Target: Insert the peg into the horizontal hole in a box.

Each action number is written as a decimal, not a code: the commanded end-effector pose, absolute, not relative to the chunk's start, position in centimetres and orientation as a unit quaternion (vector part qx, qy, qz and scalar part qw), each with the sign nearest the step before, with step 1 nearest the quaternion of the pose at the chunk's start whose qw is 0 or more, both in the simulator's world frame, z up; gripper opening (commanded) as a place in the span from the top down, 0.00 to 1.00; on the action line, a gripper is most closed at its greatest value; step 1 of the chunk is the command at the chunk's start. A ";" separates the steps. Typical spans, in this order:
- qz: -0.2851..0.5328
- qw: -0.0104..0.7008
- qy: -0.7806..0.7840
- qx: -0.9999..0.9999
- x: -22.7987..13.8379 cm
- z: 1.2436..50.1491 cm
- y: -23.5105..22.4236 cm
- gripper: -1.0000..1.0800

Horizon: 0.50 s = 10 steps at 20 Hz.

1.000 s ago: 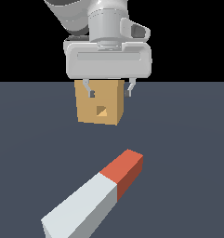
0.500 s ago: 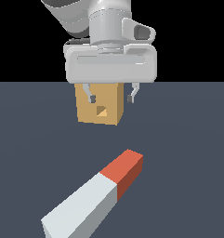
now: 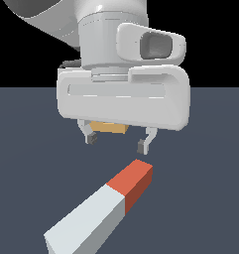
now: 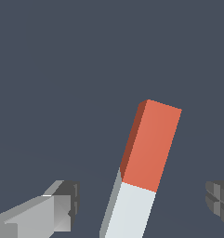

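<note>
The peg (image 3: 98, 211) lies flat on the dark floor, a pale grey-white bar with its red end (image 3: 133, 181) pointing away from the exterior camera. My gripper (image 3: 117, 143) hangs open just above and beyond that red end, nothing between its fingers (image 3: 143, 144). The wrist view shows the peg (image 4: 148, 153) between the two spread fingertips (image 4: 62, 202), its red end nearest the middle. Only a thin tan strip of the box (image 3: 107, 127) shows under the hand's body. The hole is hidden behind the hand.
The white hand body (image 3: 123, 96) fills the upper middle of the exterior view and blocks most of what is behind it. The floor (image 3: 210, 198) is a plain dark blue-grey surface.
The hand has come toward the exterior camera and lower, growing larger and now covering most of the box and its hole. The peg has not moved. The fingers stay spread.
</note>
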<state>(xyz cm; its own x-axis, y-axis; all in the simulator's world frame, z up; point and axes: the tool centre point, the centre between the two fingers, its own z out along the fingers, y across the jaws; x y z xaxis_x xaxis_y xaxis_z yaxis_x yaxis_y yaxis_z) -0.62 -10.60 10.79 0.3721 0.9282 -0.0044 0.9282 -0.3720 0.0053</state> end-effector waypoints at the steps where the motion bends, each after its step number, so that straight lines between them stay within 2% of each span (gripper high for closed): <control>1: 0.000 0.003 0.516 0.857 -1.4 9.5 -13.3 0.04; 10: 0.000 0.000 0.426 0.905 -3.9 6.9 -18.1 0.04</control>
